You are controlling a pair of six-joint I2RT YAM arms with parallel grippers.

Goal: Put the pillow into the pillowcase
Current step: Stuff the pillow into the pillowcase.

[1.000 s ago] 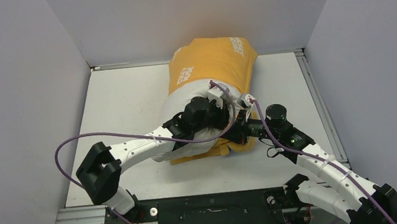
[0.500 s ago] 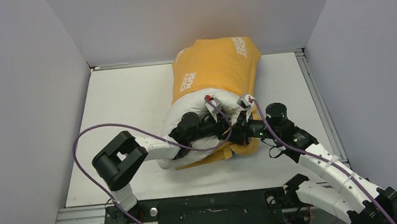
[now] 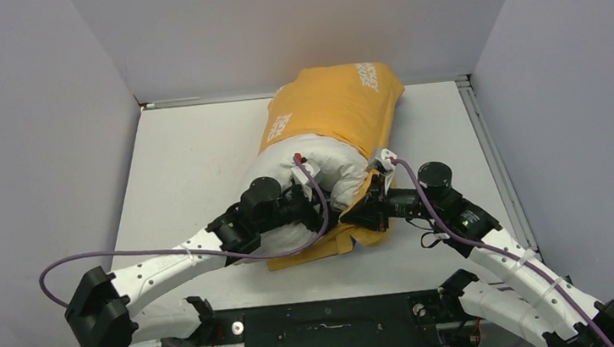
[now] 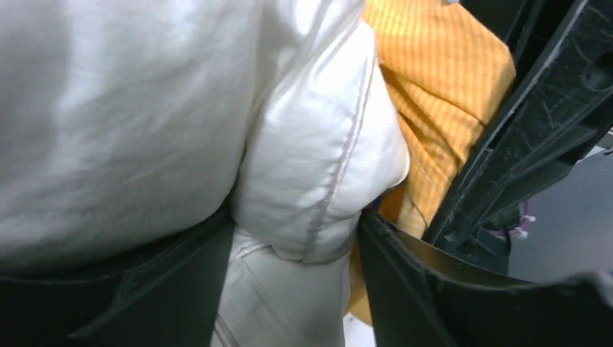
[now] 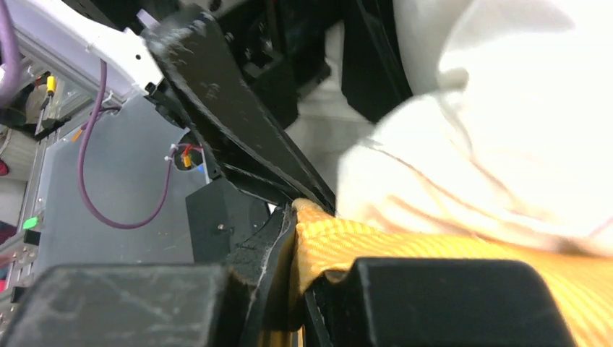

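**Workpiece position.** The pillow (image 3: 335, 169) lies near the centre of the table (image 3: 193, 167). Its long axis runs from about 7 o'clock to 1 o'clock in the top view. The pillowcase (image 3: 335, 107) covers the 1 o'clock half, orange-yellow face up, with white lettering (image 3: 280, 127) on the 9 o'clock flank and more at the far end. The 7 o'clock half of the pillow is bare off-white fabric. A flat strip of the pillowcase lies under it and shows along its 5 o'clock edge.

**Left gripper.** The left gripper (image 3: 328, 204) sits against the bare end of the pillow, on its 5 o'clock side. In the left wrist view its fingers (image 4: 144, 289) stand well apart. A seamed corner of the pillow bulges loosely into the gap and touches both inner faces. The corner is not pinched. Orange striped cloth lies just beyond it at 1 o'clock.

**Right gripper.** The right gripper (image 3: 357, 217) is at 3 o'clock of the left gripper, close beside it, at the open mouth of the pillowcase. In the right wrist view its jaws are closed, with the hem of the orange cloth clamped between them. The pillow rests on that cloth at 2 o'clock.

**Cabling.** A purple cable (image 3: 125, 257) loops from the left arm toward 8 o'clock.
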